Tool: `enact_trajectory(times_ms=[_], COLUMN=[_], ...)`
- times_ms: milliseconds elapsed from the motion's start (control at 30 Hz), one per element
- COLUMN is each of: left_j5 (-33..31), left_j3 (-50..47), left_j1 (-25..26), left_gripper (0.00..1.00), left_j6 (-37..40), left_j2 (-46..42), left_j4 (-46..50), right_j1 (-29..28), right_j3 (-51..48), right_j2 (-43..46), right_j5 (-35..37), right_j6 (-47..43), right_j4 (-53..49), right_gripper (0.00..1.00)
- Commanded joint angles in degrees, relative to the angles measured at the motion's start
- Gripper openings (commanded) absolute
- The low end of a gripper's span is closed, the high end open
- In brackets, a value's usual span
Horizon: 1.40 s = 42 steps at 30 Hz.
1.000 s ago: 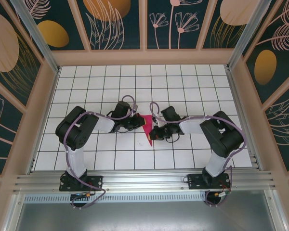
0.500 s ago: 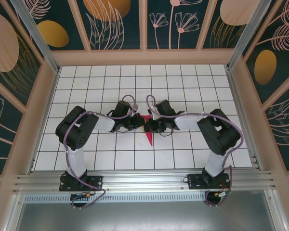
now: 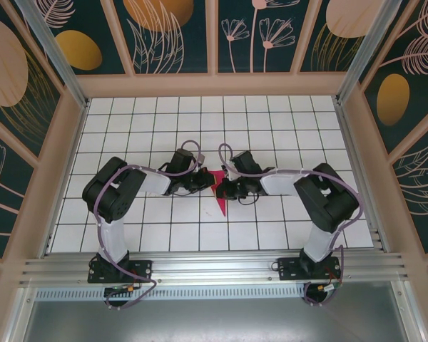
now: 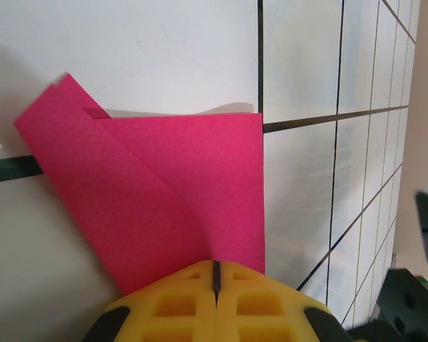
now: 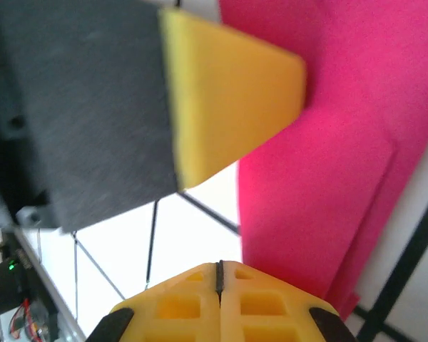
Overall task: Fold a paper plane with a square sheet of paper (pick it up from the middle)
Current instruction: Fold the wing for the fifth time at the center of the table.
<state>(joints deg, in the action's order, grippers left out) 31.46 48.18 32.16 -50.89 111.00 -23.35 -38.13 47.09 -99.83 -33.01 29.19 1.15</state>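
We note the partly folded pink paper (image 3: 219,196) lying flat at mid-table (image 3: 285,128) between the two grippers, its narrow point toward the arm bases. Left gripper (image 4: 215,265): jaws together, tips at the paper's edge; we cannot tell whether they pinch or press it. Right gripper (image 5: 219,265): jaws together, just beside the paper's layered edge.
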Motion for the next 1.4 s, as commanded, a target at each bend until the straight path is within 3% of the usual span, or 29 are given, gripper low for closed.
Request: enact_trajectory(times_ms=[0, 167, 300, 500, 733, 967, 1200, 1367], left_j5=[-9.07, -8.79, -9.12, -9.23, -9.14, -9.29, -8.88, -8.91], left_j3=[-0.63, -0.18, -0.25, -0.28, 0.40, 0.05, 0.07, 0.02], left_j1=[-0.52, -0.58, -0.56, -0.56, -0.48, -0.53, -0.53, -0.54], left_gripper=[0.00, 0.00, 0.00, 0.00, 0.00, 0.00, 0.00, 0.00], left_j6=[1.67, 1.83, 2.10, 1.85, 2.11, 2.09, 1.94, 2.31], left_j2=[3.87, 3.95, 3.44, 3.53, 3.67, 3.17, 2.40, 1.67], left_j4=[6.65, 6.81, 7.36, 7.22, 7.68, 7.76, 7.30, 7.70], right_j1=[-1.09, -0.89, -0.99, -1.68, -1.68, -2.21, -2.03, -2.03], right_j3=[-4.59, -7.25, -7.64, -10.28, -14.82, -16.37, -19.52, -16.46], right_j2=[0.83, -3.37, -0.46, 6.55, 1.66, 8.42, 2.88, 5.38], right_j5=[-5.03, -1.70, -0.57, -5.19, -4.25, -4.86, -4.87, -2.46], right_j6=[-0.58, -0.98, -0.71, -0.27, 0.94, 1.57, 3.53, 2.31], right_j4=[0.33, -0.58, -1.72, 0.05, 2.29, 2.43, 7.82, 3.65], right_gripper=[0.03, 0.03, 0.03, 0.03, 0.02, 0.02, 0.01, 0.01])
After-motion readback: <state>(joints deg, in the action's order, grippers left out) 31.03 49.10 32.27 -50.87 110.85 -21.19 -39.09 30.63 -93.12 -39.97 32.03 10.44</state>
